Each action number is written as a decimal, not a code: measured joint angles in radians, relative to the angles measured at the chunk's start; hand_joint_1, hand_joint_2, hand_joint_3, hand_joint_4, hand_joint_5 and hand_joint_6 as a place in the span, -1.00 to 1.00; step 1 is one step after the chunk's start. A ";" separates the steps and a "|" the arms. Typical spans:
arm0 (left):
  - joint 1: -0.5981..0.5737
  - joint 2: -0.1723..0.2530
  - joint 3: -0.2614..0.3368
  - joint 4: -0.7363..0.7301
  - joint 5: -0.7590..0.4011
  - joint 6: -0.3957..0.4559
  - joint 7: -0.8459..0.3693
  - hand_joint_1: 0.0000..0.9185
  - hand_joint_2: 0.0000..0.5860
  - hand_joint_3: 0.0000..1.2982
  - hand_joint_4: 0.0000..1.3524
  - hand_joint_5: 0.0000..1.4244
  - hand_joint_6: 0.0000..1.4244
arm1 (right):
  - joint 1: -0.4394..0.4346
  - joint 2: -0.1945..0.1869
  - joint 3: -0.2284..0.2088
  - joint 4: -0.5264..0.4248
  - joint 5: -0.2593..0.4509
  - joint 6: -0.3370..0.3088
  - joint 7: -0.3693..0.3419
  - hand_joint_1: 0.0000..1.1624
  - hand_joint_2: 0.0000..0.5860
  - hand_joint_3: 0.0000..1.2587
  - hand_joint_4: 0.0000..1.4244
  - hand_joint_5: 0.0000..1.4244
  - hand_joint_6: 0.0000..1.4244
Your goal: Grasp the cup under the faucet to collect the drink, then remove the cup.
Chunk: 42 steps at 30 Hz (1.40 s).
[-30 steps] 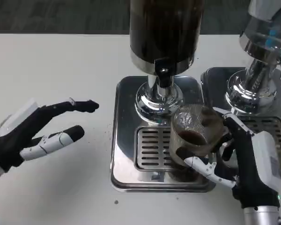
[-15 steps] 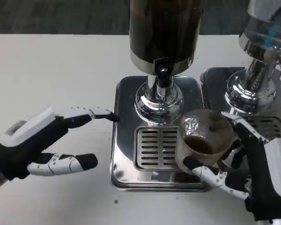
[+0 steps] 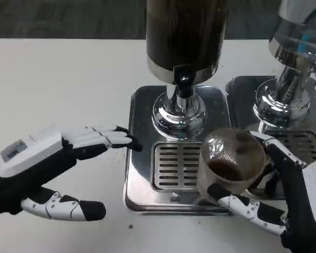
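Note:
A ribbed clear cup [image 3: 230, 166] with dark drink in its bottom is held by my right hand [image 3: 287, 197], lifted and tilted over the right side of the drip grate [image 3: 174, 166]. The faucet spout [image 3: 183, 83] of the dark drink dispenser [image 3: 185, 37] hangs above the tray [image 3: 142, 100], behind and left of the cup. My left hand [image 3: 47, 168] hovers at the left of the tray, fingers spread, holding nothing, with its fingertips [image 3: 127, 139] near the tray's left rim.
A second dispenser [image 3: 297, 58] with its own steel tray [image 3: 242, 87] stands at the right, close behind my right hand. White table [image 3: 68, 79] stretches to the left and front of the machines.
The right hand has drawn the cup toward me and to the right, away from under the faucet. The left hand has moved right, toward the tray's edge, and turned palm-down.

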 measured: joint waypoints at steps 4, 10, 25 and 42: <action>0.012 0.021 -0.006 -0.028 -0.013 -0.014 -0.005 -1.00 -0.67 -0.63 -0.84 -0.84 -0.79 | 0.017 -0.002 -0.003 -0.020 0.002 -0.001 0.011 0.08 -0.17 0.08 0.13 0.30 0.64; 0.027 0.047 -0.016 -0.066 -0.041 -0.040 -0.006 -1.00 -0.67 -0.66 -0.86 -0.86 -0.80 | 0.049 -0.004 -0.002 -0.051 0.002 -0.006 0.025 0.07 -0.16 0.08 0.14 0.30 0.64; 0.075 0.086 -0.053 -0.156 -0.115 -0.068 -0.014 -1.00 -0.69 -0.69 -0.88 -0.88 -0.80 | 0.085 -0.001 -0.001 -0.087 0.003 -0.021 0.034 0.06 -0.14 0.10 0.14 0.30 0.64; 0.090 0.102 -0.053 -0.158 -0.118 -0.071 -0.014 -1.00 -0.68 -0.68 -0.87 -0.89 -0.82 | 0.093 0.003 -0.002 -0.090 0.004 -0.022 0.042 0.05 -0.14 0.10 0.15 0.32 0.66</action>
